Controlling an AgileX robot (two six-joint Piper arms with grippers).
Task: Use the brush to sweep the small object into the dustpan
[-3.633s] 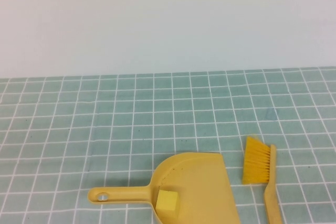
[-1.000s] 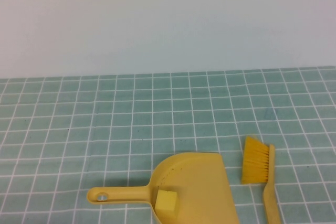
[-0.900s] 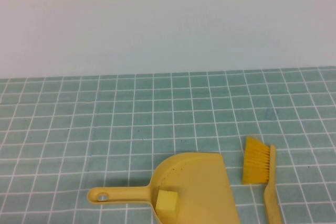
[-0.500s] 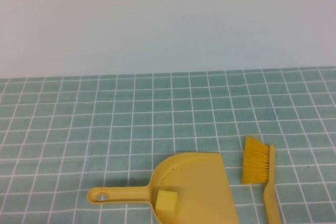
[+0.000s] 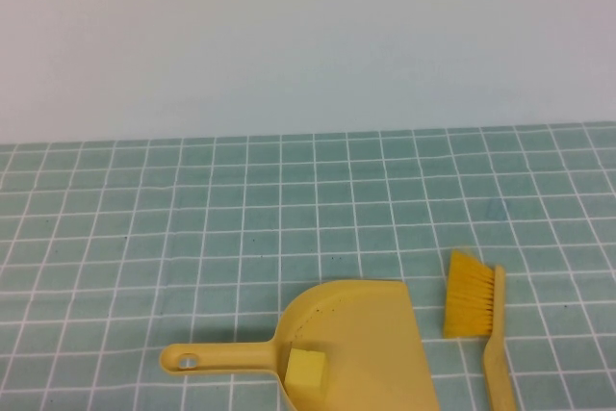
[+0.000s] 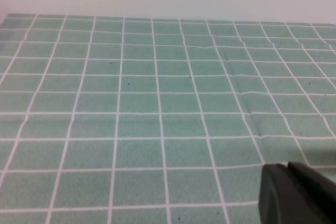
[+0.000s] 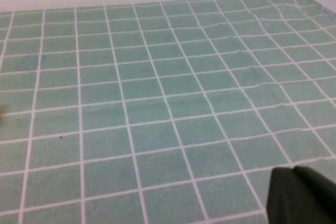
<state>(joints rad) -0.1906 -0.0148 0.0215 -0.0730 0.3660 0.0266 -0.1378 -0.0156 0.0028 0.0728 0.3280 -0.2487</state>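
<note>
In the high view the pale-yellow small object [image 5: 307,370] lies inside the yellow dustpan [image 5: 371,329] at the near edge of the table. The dustpan's handle [image 5: 217,359] points left. The brush [image 5: 476,310] lies just right of the dustpan, yellow bristles pointing away from me, its handle running off the near edge. Neither arm shows in the high view. The left gripper [image 6: 287,165] is shut over bare tiles in the left wrist view, holding nothing. The right gripper [image 7: 292,170] is shut over bare tiles in the right wrist view, also with nothing in it.
The green tiled tabletop [image 5: 289,209] stretches back to a plain pale wall [image 5: 308,36]. A sliver of yellow [image 7: 1,112] shows at the edge of the right wrist view.
</note>
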